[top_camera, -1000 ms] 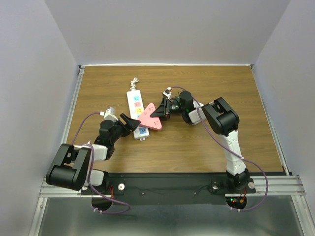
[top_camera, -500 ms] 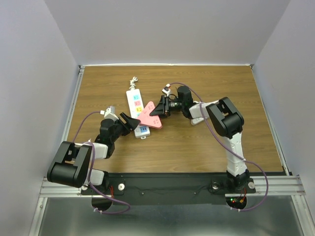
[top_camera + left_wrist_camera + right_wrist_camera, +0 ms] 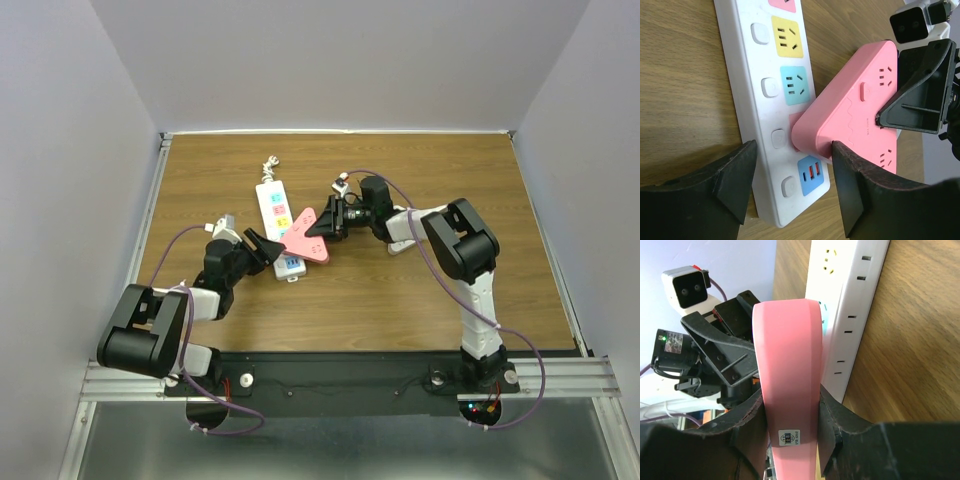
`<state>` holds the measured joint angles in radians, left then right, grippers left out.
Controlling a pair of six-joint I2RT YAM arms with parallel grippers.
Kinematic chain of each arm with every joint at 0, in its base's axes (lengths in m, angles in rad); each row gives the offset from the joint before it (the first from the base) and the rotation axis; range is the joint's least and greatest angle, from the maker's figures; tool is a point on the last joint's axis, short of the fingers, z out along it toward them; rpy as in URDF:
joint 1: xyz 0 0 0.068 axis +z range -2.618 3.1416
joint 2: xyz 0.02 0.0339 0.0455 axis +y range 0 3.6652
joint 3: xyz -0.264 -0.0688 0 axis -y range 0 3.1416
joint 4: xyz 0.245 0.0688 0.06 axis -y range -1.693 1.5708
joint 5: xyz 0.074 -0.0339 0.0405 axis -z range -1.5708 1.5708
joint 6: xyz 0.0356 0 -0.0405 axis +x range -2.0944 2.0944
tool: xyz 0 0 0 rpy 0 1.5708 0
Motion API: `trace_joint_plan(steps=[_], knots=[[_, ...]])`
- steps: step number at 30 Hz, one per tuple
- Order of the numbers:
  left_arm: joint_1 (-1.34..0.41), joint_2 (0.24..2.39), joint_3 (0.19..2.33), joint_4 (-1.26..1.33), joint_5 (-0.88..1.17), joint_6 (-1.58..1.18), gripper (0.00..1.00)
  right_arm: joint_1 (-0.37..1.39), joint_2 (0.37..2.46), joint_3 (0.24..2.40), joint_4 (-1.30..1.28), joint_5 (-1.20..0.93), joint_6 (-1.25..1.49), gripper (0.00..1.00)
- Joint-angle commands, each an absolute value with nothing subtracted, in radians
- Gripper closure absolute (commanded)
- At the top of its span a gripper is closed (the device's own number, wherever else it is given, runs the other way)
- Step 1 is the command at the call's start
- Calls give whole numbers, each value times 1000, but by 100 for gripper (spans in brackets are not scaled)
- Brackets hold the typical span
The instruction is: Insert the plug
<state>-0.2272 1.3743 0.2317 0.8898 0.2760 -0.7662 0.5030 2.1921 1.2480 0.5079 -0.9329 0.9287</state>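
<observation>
We see our right gripper (image 3: 325,222) clamped on the pink wedge-shaped plastic plug block (image 3: 305,238), which lies across the 6 o'clock end of the white plastic power strip (image 3: 272,205); our left gripper (image 3: 268,250), at the block's 8 o'clock, holds its fingers apart

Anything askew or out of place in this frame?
The pink adapter lies slanted across the white power strip, one corner over the pink socket, not square to it. Whether it is seated cannot be told. The right gripper is clamped on it. The left gripper is open astride the strip's end.
</observation>
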Motion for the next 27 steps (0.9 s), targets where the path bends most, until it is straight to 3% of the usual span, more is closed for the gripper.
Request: trace_joint_plan(steps=[1, 7, 11, 17, 27], knots=[[-232, 1416, 252, 778, 258, -723, 30, 511, 2209, 1222, 408, -808, 882, 80], [-232, 1434, 271, 762, 259, -712, 33, 512, 2232, 1267, 379, -785, 867, 46], [-232, 1446, 282, 752, 264, -707, 39, 511, 2241, 1307, 328, -772, 822, 34], [-232, 1483, 299, 755, 281, -704, 42, 512, 2237, 1316, 305, -759, 793, 28], [-235, 1540, 282, 793, 295, -693, 44, 514, 2215, 1301, 218, -677, 684, 28]])
